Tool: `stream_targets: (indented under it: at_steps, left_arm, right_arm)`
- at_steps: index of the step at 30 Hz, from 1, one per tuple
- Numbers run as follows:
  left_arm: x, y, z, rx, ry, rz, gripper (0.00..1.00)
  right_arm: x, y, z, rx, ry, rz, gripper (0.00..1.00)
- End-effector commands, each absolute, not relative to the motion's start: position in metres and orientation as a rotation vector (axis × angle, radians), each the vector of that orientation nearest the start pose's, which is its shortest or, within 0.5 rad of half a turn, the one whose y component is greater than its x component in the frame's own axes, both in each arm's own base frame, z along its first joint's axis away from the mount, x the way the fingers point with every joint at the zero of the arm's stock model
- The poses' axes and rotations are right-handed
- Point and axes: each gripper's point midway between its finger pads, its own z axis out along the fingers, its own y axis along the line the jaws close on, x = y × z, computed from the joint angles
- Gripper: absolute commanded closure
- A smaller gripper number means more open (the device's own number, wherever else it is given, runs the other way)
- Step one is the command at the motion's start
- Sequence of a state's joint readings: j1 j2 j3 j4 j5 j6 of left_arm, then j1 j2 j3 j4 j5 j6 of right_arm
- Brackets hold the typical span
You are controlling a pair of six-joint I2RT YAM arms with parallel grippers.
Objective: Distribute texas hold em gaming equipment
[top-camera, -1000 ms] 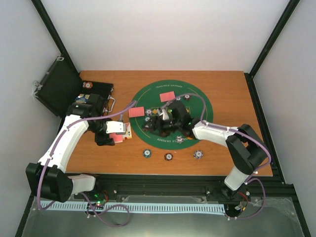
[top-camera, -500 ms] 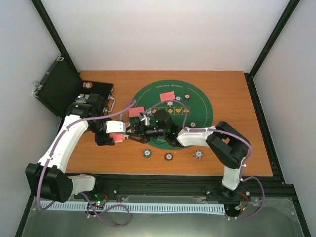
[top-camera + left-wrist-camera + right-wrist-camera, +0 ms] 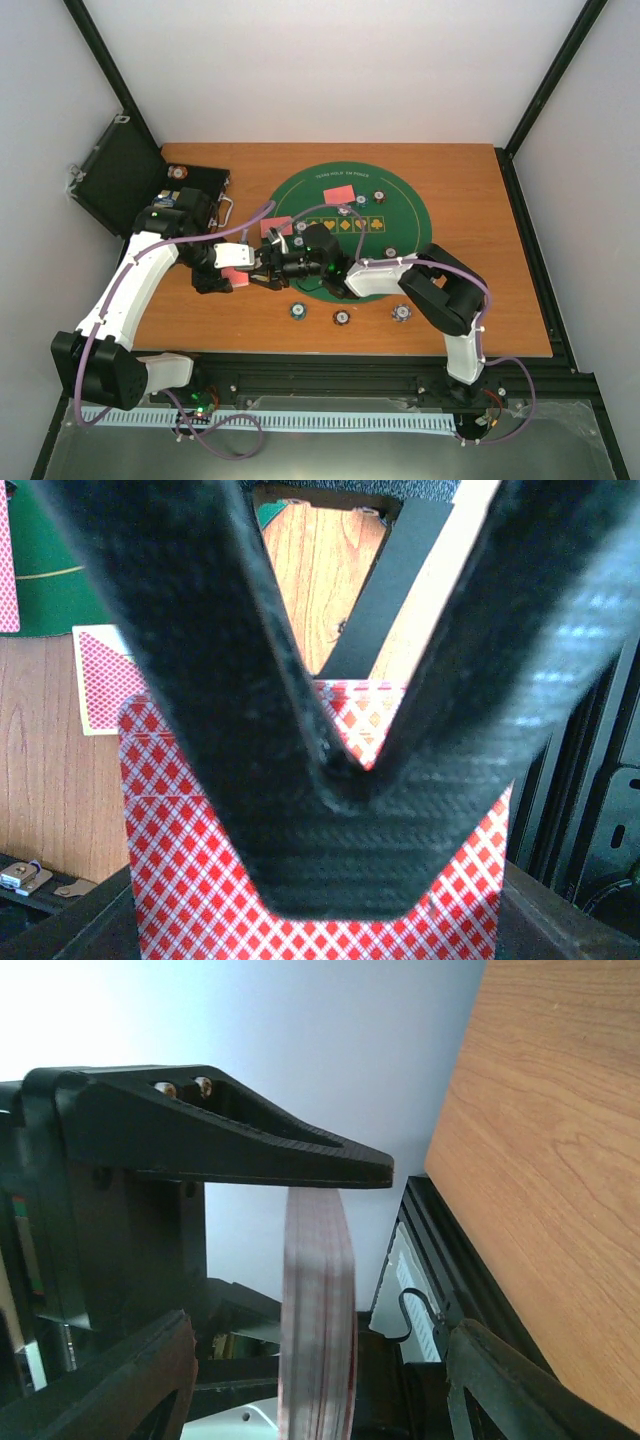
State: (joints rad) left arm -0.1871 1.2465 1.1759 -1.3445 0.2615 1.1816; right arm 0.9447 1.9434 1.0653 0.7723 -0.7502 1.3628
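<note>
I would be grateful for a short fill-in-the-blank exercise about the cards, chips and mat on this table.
The left end effector is shut on a deck of ___-backed cards.
The right end effector reaches toward that deck with its jaws ___.
Exactly ___ chips lie in a row on the table, off the mat's near edge.
The round mat is ___.
Missing words: red; open; three; green.

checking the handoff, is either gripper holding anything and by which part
The left gripper holds the red-backed card deck near one end; exact contact is hidden. The right gripper is open, holding nothing.
</note>
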Motion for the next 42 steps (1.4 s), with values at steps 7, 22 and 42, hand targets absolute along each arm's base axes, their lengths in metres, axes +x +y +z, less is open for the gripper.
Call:
stream_targets:
  at_steps: [7,22,42]
  left_arm:
    - [0.213,-0.088,0.179,1.832,2.186,-0.226,0.97]
    - [0.209,-0.089,0.182,1.835,2.172,-0.234,0.96]
    - [0.197,-0.097,0.169,1.822,2.154,-0.326,0.06]
  right_arm:
    - [0.195,0.509,0.193,-0.365,2.232,2.224,0.32]
    - [0.197,0.521,0.187,-0.323,2.229,2.272,0.93]
    - [0.183,0.497,0.207,-0.326,2.132,2.356,0.97]
